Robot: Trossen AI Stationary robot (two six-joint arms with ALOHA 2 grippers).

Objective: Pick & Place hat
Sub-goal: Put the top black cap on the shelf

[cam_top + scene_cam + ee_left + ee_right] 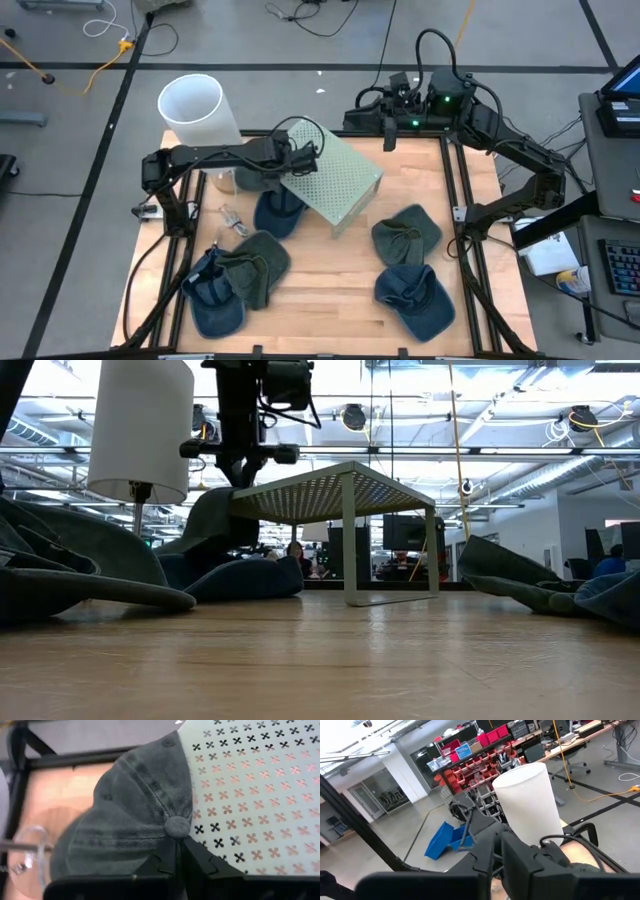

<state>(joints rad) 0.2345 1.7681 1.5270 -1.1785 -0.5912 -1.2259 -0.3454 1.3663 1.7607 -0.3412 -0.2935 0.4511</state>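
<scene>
Grey hat (135, 815) in left end effector (178, 851), beside perforated shelf (255, 795).

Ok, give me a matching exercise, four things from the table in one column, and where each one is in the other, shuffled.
Things
1. lamp
2. rack
3. grey cap
4. right claw

Places
A. middle of the table, tilted in the high view
B. held in the left claw at the rack's edge
C. far left corner
D. parked at the table's far edge

Pairs: 1-C, 2-A, 3-B, 4-D
</scene>
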